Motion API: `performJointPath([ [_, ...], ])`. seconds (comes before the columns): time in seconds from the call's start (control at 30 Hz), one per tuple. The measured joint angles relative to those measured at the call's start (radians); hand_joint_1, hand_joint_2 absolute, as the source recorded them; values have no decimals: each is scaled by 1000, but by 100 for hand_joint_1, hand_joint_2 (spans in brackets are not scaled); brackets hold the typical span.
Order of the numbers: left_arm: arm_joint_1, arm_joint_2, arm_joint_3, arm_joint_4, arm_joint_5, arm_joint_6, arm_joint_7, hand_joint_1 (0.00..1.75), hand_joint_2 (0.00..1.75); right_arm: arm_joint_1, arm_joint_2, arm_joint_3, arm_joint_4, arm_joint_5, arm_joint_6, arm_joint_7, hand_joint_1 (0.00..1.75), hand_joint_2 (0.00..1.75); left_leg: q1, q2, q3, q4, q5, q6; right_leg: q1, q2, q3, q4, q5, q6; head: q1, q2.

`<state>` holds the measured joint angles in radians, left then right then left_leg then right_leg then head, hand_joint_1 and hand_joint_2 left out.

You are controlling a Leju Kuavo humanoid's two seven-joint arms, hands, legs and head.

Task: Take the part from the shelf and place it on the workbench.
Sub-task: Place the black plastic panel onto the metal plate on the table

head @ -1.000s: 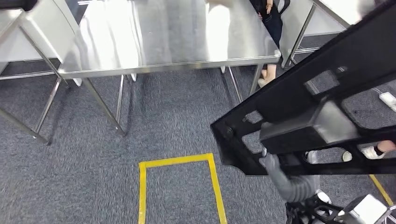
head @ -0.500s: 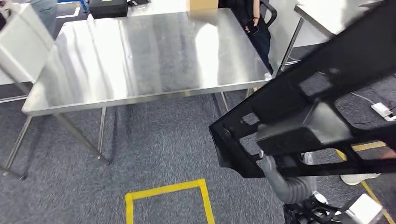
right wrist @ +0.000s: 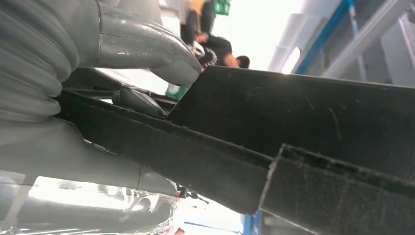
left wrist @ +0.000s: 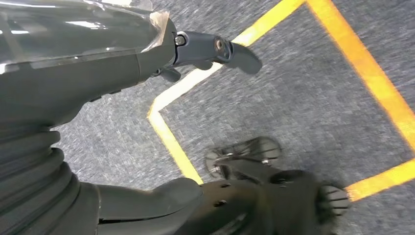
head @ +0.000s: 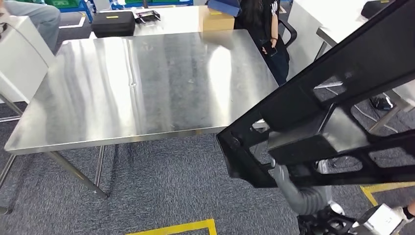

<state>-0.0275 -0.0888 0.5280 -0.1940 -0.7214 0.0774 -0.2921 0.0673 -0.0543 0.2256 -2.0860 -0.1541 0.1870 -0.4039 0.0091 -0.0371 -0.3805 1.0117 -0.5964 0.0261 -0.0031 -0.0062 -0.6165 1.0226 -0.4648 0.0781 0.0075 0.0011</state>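
Carrying is the step in hand: my right hand (right wrist: pixel 122 73) grips the big black plastic frame part (head: pixel 323 112), thumb and fingers clamped on its edge at right of frame. My left hand (left wrist: pixel 195 54) hangs slack, holding nothing. Next I must lower it onto the steel workbench (head: pixel 142 83). Its far end is cut off.

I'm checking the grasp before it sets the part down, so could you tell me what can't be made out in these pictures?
- Head view: the black part runs off the right edge, so its full length is cut off.
- Head view: the part hides most of the right robot hand.
- Right wrist view: people behind are too blurred and glare-washed to read.
- Left wrist view: left robot hand holds nothing, over blurred carpet.
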Motion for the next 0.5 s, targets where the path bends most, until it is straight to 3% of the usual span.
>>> performJointPath([
  [0.07, -24, -2, 0, -9, 0, 0, 0, 0, 175, -14, 5, 2, -20, -1, 1, 0, 175, 175, 4, 13, -14, 79, 32, -10, -6, 13, 24, -8, -8, -43, -2, 0],
  [0.1, -36, -3, 0, -12, 1, 0, 0, 0, 175, -21, 7, 4, -27, -1, 1, 0, 175, 175, 6, 20, -48, 132, 38, -13, -8, 12, 31, -8, -5, -59, -4, 0],
  [0.17, -42, -4, 0, -15, 5, 0, 1, 0, 175, -20, 10, 8, -29, -2, 4, 1, 175, 175, 8, 29, -128, 227, -7, -19, -11, 7, 42, -9, 1, -83, -6, 0],
  [0.2, -37, -4, 1, -15, 6, 0, 1, 0, 175, -15, 10, 9, -25, -1, 7, 2, 175, 175, 11, 30, -165, 258, -49, -25, -13, 8, 50, -9, -3, -89, -7, 0],
  [0.27, -16, -2, 5, -14, 9, 1, 1, 0, 175, -8, 9, 11, -15, -1, 13, 4, 175, 175, 18, 30, -219, 274, -131, -41, -20, 12, 80, -8, -22, -86, -7, 0],
  [0.3, -7, -2, 8, -14, 9, 4, 1, 0, 175, -7, 8, 13, -8, 1, 15, 7, 175, 175, 22, 31, -234, 251, -154, -48, -26, 17, 97, -6, -34, -79, -8, 0],
  [0.33, 0, -2, 11, -13, 9, 8, 1, 0, 175, -7, 7, 15, -3, 6, 16, 11, 175, 175, 28, 33, -242, 213, -146, -55, -32, 18, 117, -4, -46, -69, -8, 0],
  [0.37, 6, -2, 13, -12, 9, 14, -1, 0, 175, -9, 7, 17, 4, 17, 15, 18, 175, 175, 33, 39, -247, 165, -91, -61, -36, 16, 131, -2, -60, -59, -9, 0],
  [0.43, 15, -3, 16, -8, 8, 30, -6, 0, 175, -22, 6, 31, 25, 63, 7, 38, 175, 175, 38, 60, -251, 96, 61, -59, -38, 11, 161, 8, -93, -38, -12, 0],
  [0.47, 15, -4, 16, -7, 6, 38, -9, 0, 175, -34, 6, 42, 39, 94, 0, 50, 175, 175, 36, 67, -251, 87, 113, -51, -33, 9, 167, 11, -107, -28, -13, 0],
  [0.5, 12, -5, 16, -6, 5, 44, -12, 0, 175, -50, 6, 56, 52, 123, -7, 61, 175, 175, 30, 69, -250, 90, 124, -40, -30, 9, 178, 11, -118, -17, -14, 0],
])
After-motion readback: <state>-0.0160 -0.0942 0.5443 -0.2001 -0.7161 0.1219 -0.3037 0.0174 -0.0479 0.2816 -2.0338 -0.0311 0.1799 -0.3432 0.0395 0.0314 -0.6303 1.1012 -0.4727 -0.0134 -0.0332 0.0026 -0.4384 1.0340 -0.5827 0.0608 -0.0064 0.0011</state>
